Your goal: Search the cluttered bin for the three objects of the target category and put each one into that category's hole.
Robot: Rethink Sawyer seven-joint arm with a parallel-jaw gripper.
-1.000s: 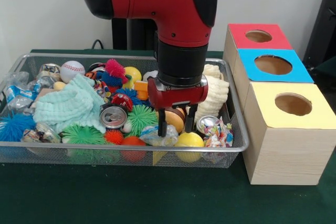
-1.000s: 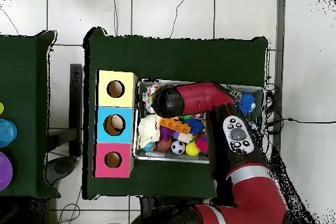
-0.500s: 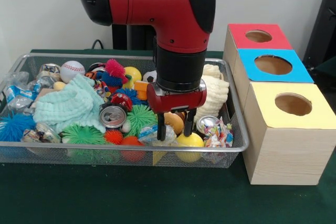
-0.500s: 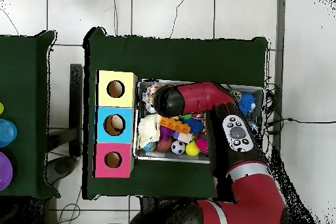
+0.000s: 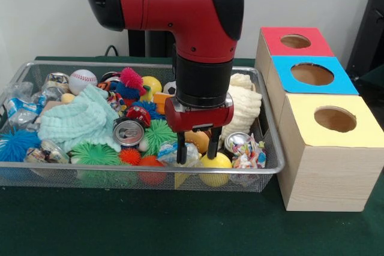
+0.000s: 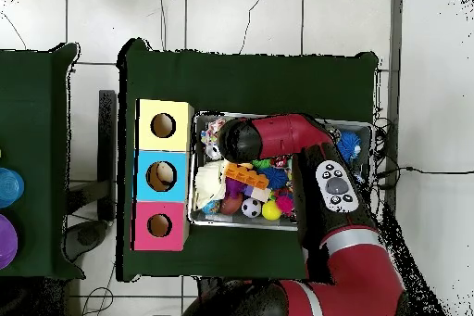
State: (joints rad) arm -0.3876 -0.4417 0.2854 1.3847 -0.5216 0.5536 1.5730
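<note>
Claw [image 5: 196, 151] sits low inside the cluttered bin [image 5: 271, 169], its two black fingers parted and straddling a crinkly clear packet [image 5: 174, 154] with blue-white print near the bin's front rim; you cannot tell whether the pads touch it. A second packet [image 5: 250, 154], full of multicoloured bits, lies just beside it toward the boxes, next to a yellow ball [image 5: 215, 161]. A third clear packet [image 5: 19, 111] rests at the bin's opposite end. Look beside the bin and you see three boxes along the table [image 5: 150, 226] edge: red [image 5: 291, 41], blue [image 5: 312, 75] and yellow [image 5: 333, 121], each with a round hole. From overhead, the arm [image 6: 278, 136] covers the bin's middle.
</note>
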